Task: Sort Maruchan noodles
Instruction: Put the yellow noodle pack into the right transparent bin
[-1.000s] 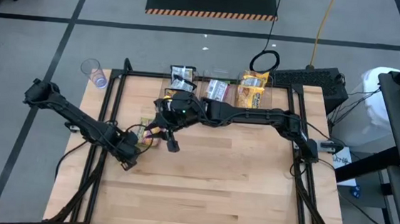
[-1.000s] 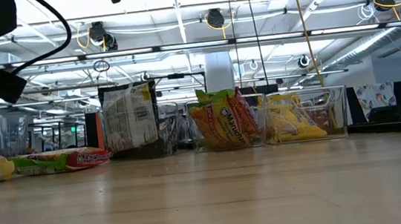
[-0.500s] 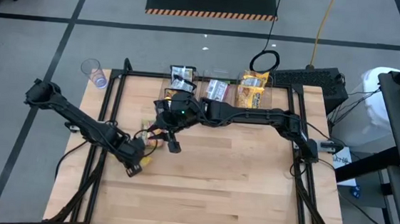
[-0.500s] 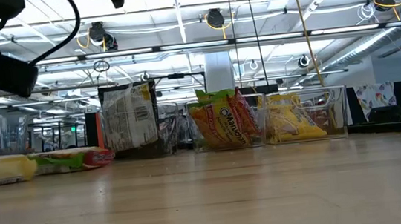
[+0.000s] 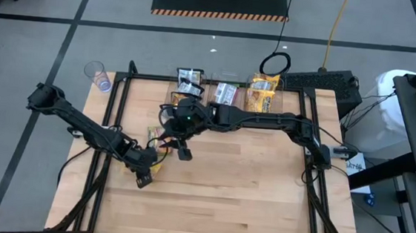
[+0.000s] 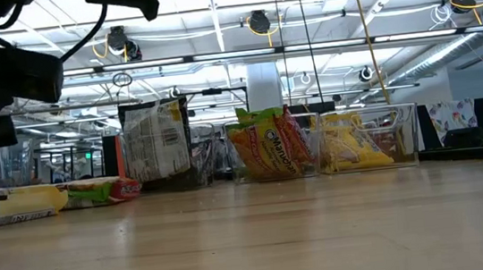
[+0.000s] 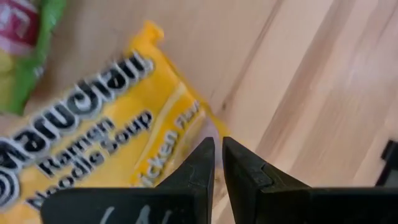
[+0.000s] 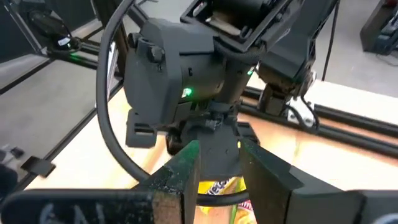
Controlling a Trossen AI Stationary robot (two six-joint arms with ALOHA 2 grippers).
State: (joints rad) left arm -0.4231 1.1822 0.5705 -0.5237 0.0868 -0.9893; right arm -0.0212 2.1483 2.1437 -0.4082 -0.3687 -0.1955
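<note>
The left gripper [image 5: 143,177] sits low over the near-left part of the wooden table [image 5: 246,201]. Its fingers are clenched almost together on the end seam of a yellow chicken ramen packet [image 7: 93,155], which lies flat on the wood just beside the black frame rail [image 5: 108,123] that runs along the table's left edge. Just on the far side of it lies a green-edged packet [image 6: 99,191], also flat on the table.

The right arm reaches in from the right side. The right gripper [image 5: 183,152] hangs near the middle of the table, close to the left one, fingers spread and holding nothing.

The whole near and right half of the tabletop is bare wood. Along the far edge stand three clear bins in a row. The left bin [image 6: 158,153] holds dark packets standing upright, the middle bin [image 6: 265,146] holds green and orange packets, and the right bin [image 6: 359,141] holds yellow ones.

Around the table is grey floor with dark lines. A clear plastic cup [image 5: 96,73] stands off the far-left corner, and a hazard-striped mat [image 5: 221,0] lies farther back.
</note>
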